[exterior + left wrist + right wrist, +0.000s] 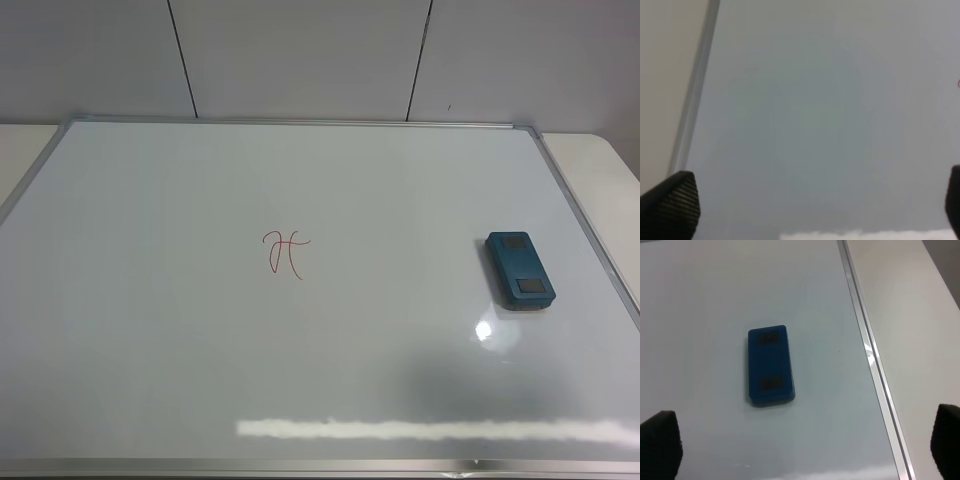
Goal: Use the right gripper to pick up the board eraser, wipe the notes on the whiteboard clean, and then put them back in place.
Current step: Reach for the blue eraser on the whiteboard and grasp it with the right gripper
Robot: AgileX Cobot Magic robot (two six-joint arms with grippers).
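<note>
The teal-blue board eraser (519, 269) lies flat on the whiteboard (150, 330) near its right edge, with two dark square patches on top. It also shows in the right wrist view (769, 365). The red looped "H" notes (285, 252) sit near the board's middle. My right gripper (805, 447) is open and empty, its fingertips (660, 442) spread wide, hovering apart from the eraser. My left gripper (815, 205) is open and empty over the board's left part. Neither arm shows in the exterior high view.
The board's silver frame (590, 235) runs along the right edge, with beige table (610, 180) beyond it. The frame also shows in the right wrist view (870, 355) and the left wrist view (695, 90). A white panelled wall (300, 55) stands behind.
</note>
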